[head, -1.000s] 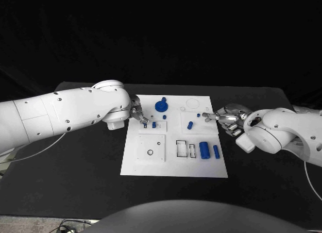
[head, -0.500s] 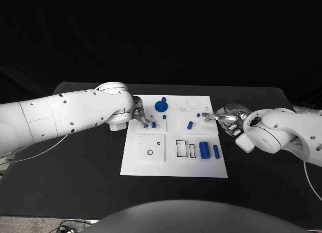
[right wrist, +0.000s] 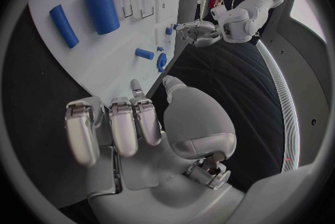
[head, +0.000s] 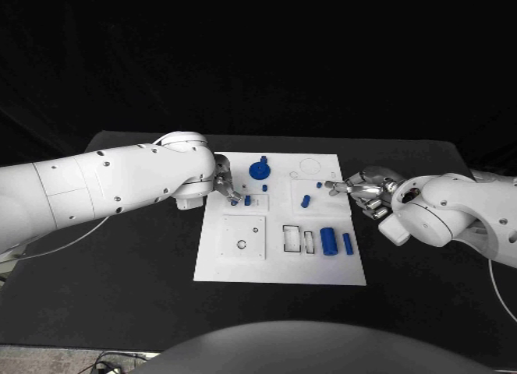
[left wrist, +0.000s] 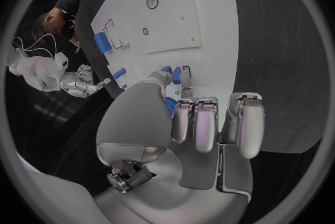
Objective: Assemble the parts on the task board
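Black table (head: 123,257); white task board (head: 270,261) flat at centre, blue parts (head: 328,241) on it.

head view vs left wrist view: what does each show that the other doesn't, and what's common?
Head view alone: the whole task board laid out, with the round blue part near its far edge, and the left arm's white shell.

Left wrist view alone: the left hand seen from behind, its fingers reaching down at a small blue part on the board.

Both: the board, the large blue cylinder beside the rectangular slots, and the right hand at the board's other edge.
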Motion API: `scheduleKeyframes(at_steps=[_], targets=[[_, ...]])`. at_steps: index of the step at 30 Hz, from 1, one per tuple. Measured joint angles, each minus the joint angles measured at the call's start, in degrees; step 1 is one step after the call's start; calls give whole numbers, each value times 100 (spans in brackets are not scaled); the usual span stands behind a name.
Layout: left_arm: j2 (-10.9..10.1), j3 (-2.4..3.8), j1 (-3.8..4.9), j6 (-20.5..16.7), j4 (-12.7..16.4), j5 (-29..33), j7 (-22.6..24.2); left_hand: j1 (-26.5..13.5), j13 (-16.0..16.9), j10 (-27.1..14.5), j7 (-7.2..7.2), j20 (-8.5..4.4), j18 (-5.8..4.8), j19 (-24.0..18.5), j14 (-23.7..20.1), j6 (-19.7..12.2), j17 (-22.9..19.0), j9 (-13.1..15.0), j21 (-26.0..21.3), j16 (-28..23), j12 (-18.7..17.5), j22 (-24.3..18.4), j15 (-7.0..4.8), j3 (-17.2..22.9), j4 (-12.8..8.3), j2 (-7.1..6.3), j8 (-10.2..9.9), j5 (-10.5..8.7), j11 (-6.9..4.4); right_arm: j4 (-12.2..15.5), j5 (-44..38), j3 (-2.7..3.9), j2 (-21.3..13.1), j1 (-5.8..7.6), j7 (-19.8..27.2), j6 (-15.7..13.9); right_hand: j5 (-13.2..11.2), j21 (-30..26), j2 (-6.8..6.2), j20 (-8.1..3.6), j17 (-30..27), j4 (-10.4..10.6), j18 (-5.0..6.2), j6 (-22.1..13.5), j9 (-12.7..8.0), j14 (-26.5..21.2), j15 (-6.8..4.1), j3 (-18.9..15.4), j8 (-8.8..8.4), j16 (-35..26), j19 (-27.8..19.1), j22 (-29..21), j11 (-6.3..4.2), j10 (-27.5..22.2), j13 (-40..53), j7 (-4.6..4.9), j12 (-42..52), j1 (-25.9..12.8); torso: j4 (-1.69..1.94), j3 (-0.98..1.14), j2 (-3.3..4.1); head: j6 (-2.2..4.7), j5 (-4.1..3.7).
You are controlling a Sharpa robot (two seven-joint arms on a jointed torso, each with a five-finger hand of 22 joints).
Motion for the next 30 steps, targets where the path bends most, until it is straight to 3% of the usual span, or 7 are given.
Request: scheduleKeyframes(at_steps=[11, 30], targets=[[29, 0, -1, 35, -78, -128, -1, 0, 0, 0, 0, 0, 0, 0, 0, 0, 0, 1, 0, 0, 0, 0, 0, -1, 1, 0, -14, -5, 0, 0, 0, 0, -7, 0, 0, 0, 0, 0, 0, 0, 0, 0, 0, 0, 0, 0, 0, 0, 0, 0, 0, -1, 0, 0, 0, 0, 0, 0, 1, 0, -1, 0, 16], [86, 0, -20, 97, -107, -212, -2, 0, 0, 0, 0, 0, 0, 0, 0, 0, 0, -42, 0, 0, 0, 0, 0, -1, 1, 0, -37, -266, 0, 2, 0, 0, -3, 0, 0, -1, 0, 0, 0, 0, -1, 0, 0, 0, 0, 0, 0, 0, 0, 0, 0, -2, 0, 0, 4, 0, 0, 0, -1, 3, -3, 0, 19]])
